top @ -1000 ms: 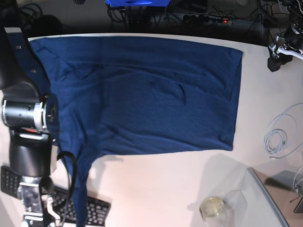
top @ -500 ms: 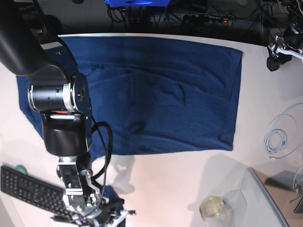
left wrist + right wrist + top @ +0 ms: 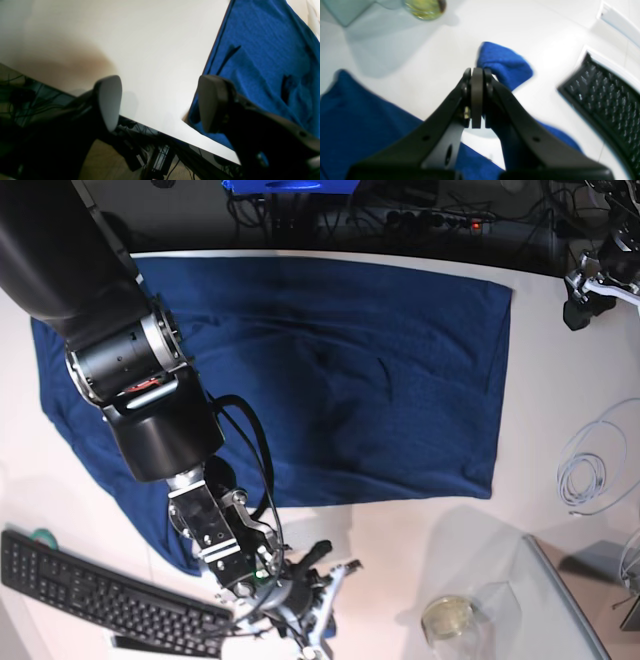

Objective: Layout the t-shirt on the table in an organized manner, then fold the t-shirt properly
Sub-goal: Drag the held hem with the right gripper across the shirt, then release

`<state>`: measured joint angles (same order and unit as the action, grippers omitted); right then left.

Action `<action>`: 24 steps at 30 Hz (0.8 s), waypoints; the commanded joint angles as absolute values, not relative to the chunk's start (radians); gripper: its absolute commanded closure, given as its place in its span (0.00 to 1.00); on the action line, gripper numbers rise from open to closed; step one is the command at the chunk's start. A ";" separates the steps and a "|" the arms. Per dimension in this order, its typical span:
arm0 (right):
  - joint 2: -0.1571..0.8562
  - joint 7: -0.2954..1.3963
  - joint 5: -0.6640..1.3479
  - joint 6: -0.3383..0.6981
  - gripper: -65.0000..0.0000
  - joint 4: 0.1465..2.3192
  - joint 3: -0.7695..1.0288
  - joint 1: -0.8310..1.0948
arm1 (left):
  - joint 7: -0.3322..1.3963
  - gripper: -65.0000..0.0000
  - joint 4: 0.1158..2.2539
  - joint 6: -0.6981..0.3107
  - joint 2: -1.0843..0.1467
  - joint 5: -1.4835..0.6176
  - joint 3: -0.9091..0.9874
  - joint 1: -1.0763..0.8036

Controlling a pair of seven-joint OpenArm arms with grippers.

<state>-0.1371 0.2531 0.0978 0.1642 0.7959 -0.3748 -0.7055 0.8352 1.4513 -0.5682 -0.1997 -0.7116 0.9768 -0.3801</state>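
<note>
The navy-blue t-shirt (image 3: pixel 340 370) lies spread across the white table (image 3: pixel 400 550), its hem side to the right. My right gripper (image 3: pixel 325 565) hangs low over the table's front, past the shirt's near edge. In the right wrist view its jaws (image 3: pixel 476 73) are pressed together, with a fold of blue t-shirt (image 3: pixel 505 65) at their tips and running back under one finger. My left gripper (image 3: pixel 590 285) stays at the far right corner. In the left wrist view it (image 3: pixel 160 102) stands open with nothing between its fingers, beside the t-shirt's (image 3: pixel 262 62) corner.
A black keyboard (image 3: pixel 90 585) lies at the front left, close to the right arm. A small jar of yellowish liquid (image 3: pixel 447 617) and a clear panel (image 3: pixel 560 600) sit front right. A coiled white cable (image 3: pixel 585 475) lies on the right. Wires hang behind the far edge.
My right arm has swung rightward and forward, its gripper now near the front middle. The shirt's left side has shifted and spread out to the left. The left arm has not moved.
</note>
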 commanded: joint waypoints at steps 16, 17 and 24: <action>-0.099 0.460 0.102 0.162 1.00 1.262 -0.372 -0.579 | 0.820 0.31 1.469 -0.570 -0.222 -0.731 0.987 -0.386; -0.087 0.460 0.102 0.162 1.00 1.302 -0.372 -0.558 | 0.820 0.31 1.469 -0.570 -0.222 -0.731 0.987 -0.386; -0.033 0.549 0.102 0.162 1.00 1.563 -0.372 -0.437 | 0.819 0.31 1.466 -0.570 -0.223 -0.731 0.987 -0.383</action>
<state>-0.0296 0.5774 0.0986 0.1627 1.5402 -0.3767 -0.4068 0.8349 1.4509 -0.5682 -0.2043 -0.7116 0.9802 -0.3817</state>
